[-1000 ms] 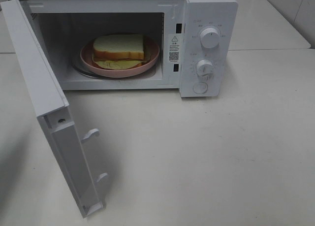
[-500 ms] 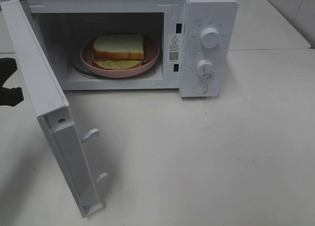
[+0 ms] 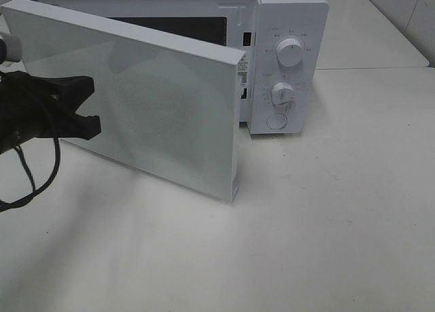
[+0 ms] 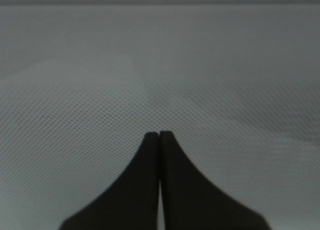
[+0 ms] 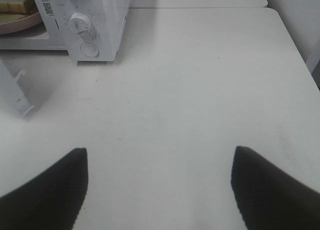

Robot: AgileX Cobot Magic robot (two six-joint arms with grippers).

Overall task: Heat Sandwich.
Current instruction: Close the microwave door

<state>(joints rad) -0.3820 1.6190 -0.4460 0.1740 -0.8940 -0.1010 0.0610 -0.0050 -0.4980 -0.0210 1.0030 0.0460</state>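
Note:
The sandwich [image 5: 11, 3] on its pink plate [image 5: 22, 21] shows only at the corner of the right wrist view, inside the white microwave [image 3: 285, 20]. In the high view the half-swung microwave door [image 3: 163, 115] hides both. My left gripper [image 3: 88, 105] is at the door's outer face on the left, shut; in the left wrist view its fingertips [image 4: 159, 136] press together against the dotted door window [image 4: 160, 64], holding nothing. My right gripper [image 5: 159, 151] hangs open and empty over the bare table, well away from the microwave [image 5: 95, 19].
The microwave's panel carries two round knobs [image 3: 290, 52] [image 3: 282, 93] and a round button [image 3: 276, 120]. The white table [image 3: 326, 217] spreads out in front and to the right. A loose black cable [image 3: 30, 176] droops from the left arm.
My left arm came in from the left edge and is against the door. The door has swung from wide open to about halfway shut, now hiding the sandwich in the high view.

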